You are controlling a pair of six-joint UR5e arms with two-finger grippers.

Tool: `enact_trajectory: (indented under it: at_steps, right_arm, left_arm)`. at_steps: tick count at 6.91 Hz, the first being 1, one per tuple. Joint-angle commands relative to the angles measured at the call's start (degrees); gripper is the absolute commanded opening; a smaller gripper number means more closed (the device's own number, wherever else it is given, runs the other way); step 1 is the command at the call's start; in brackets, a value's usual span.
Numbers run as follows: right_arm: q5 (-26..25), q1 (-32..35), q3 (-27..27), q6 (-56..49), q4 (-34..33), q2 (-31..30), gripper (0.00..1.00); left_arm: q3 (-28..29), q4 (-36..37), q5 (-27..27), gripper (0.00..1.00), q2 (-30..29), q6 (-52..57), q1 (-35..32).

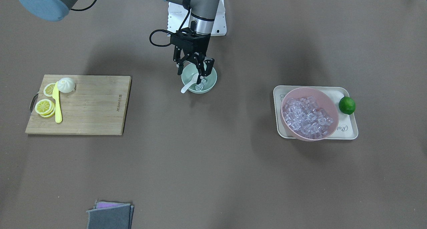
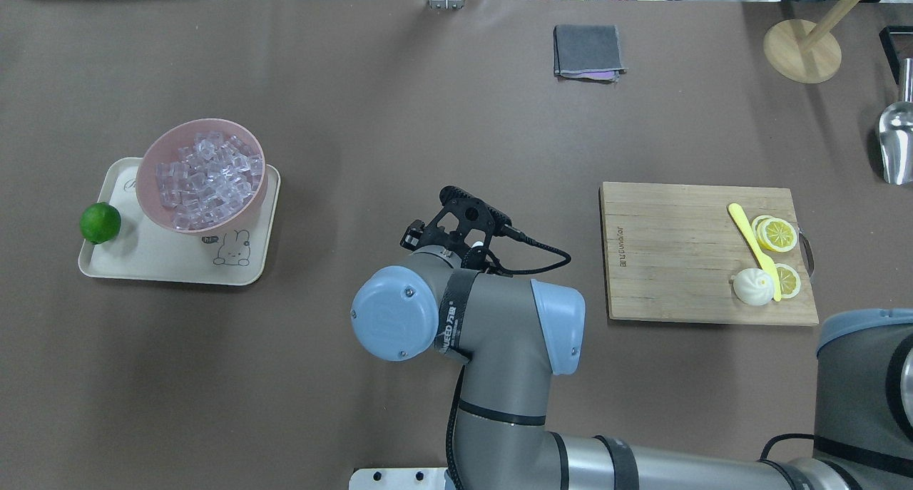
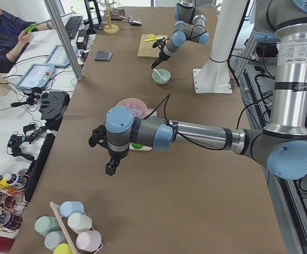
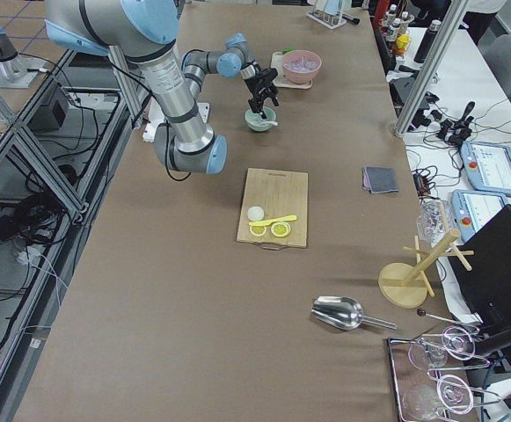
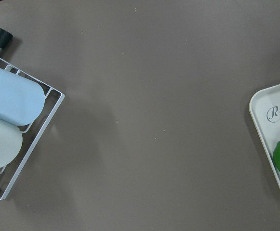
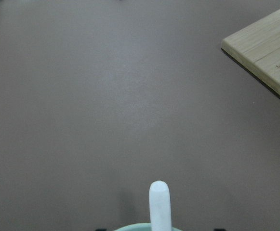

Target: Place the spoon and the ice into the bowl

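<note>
The mint-green bowl (image 1: 212, 83) stands on the brown table near the robot's base. The white spoon (image 1: 185, 88) lies in it, with its handle sticking out over the rim; the handle also shows in the right wrist view (image 6: 159, 204). A clear ice cube (image 1: 200, 86) lies inside the bowl. My right gripper (image 1: 195, 76) hangs open and empty just above the bowl. My left gripper (image 3: 111, 165) shows only in the exterior left view, high over the table near the tray; I cannot tell if it is open or shut.
A pink bowl (image 1: 308, 136) full of ice cubes (image 1: 307, 115) sits on a cream tray (image 1: 348, 133) beside a lime (image 1: 347, 105). A wooden cutting board (image 1: 93, 105) carries a yellow knife (image 1: 58, 105), lemon slices and a bun. A grey cloth (image 1: 110, 217) lies at the edge.
</note>
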Motion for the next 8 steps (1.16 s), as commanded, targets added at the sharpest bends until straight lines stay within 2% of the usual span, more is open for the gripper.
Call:
enact_trajectory:
  at_steps: [1,2,3,4,5,7,8]
  right_arm:
    - [6.21,6.87,2.52,-11.73,0.55,-1.80,1.00]
    - [10.60,10.47,6.28,-19.18,0.64,-4.25,1.00]
    - [17.09,15.21,9.88,-27.95,0.64,-7.32,1.00]
    - [22.37,19.78,12.09,-36.92,1.60,-10.13,1.00]
    - [29.65,25.39,12.20,-47.36,5.35,-14.60,1.00]
    - [42.93,39.00,12.12,-73.17,11.95,-26.27,1.00]
    - [46.82,45.51,11.94,-84.70,11.98,-30.86,1.00]
  left_arm:
    - [1.84,3.64,1.49,0.99,0.11,0.01,-0.39]
    - [2.11,10.72,2.81,0.99,0.02,-0.08,-0.31]
    - [1.59,12.01,2.74,0.99,1.76,-0.08,-0.48]
    - [1.15,12.20,2.56,0.99,2.21,-5.82,-0.49]
    - [0.19,11.59,2.91,0.99,2.65,-14.49,-0.49]
    - [-1.48,11.14,2.21,0.99,4.68,-15.02,-0.40]
    - [-0.79,11.23,1.95,0.99,4.85,-15.19,-0.31]
